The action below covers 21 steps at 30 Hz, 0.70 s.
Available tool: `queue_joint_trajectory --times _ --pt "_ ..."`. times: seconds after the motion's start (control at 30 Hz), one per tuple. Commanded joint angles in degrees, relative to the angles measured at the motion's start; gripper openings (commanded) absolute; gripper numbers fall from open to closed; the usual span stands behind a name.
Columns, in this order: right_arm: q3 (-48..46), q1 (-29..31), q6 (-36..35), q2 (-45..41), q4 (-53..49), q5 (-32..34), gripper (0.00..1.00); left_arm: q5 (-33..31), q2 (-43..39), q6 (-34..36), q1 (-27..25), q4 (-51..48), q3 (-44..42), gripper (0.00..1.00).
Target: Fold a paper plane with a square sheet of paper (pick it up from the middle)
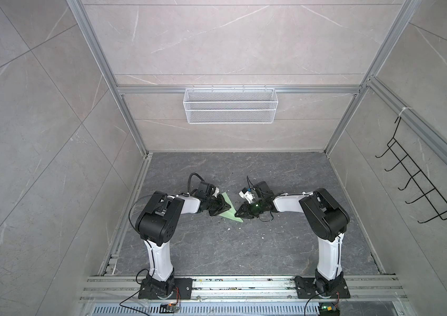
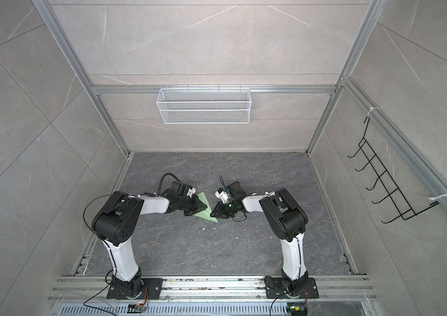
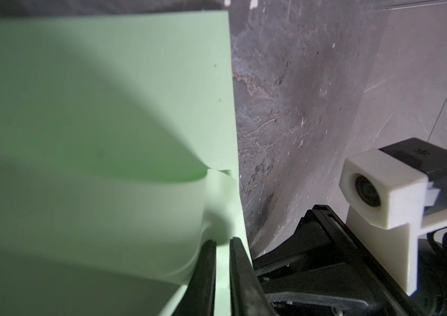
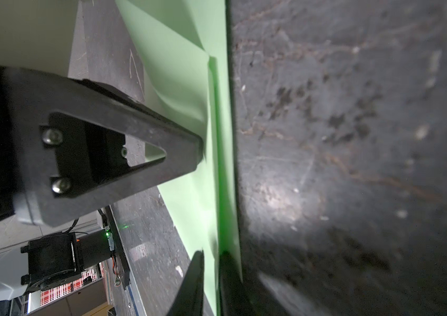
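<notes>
Paper plane (image 1: 225, 198): pale green, partly folded, flat on the dark stone table (image 1: 244, 246), right in the middle between the two gripper tips. It shows a triangular outline in both top views (image 2: 202, 198), one sharp corner aimed front-right.
Left gripper (image 1: 227, 207): down on the paper from the left. In its own wrist view the left gripper (image 3: 222, 243) has its jaws a narrow slit apart, with a raised green fold sitting in the gap. Whether they actually bite it, cannot tell.
Right gripper (image 1: 238, 214): low at the plane's right edge, near that sharp corner. In its wrist view the right gripper (image 4: 211, 255) takes the long folded edge straight into a thin gap between the jaws. Pinched or merely straddled, cannot tell.
Contact: seen from the right wrist, the left gripper's triangular finger (image 4: 186, 145) has its tip against the paper.
Background: white wire basket (image 1: 230, 105) on the back rail, black hook rack (image 1: 422, 186) on the right wall.
</notes>
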Motion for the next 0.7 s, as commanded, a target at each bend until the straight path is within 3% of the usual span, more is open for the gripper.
queue_joint_trajectory --times 0.0,0.37,0.67 --pt "-2.08 -0.54 -0.5 4.02 -5.1 6.52 0.17 0.99 0.9 1.7 0.12 0.6 1.46 0.16" --pt "-1.78 -0.53 -1.96 4.89 -6.68 8.09 0.1 0.8 0.82 2.05 0.12 -0.1 2.12 0.16" --pt "-3.22 -0.53 -4.01 5.09 -5.12 10.55 0.08 -6.12 -8.81 1.71 0.47 -1.55 -0.95 0.2"
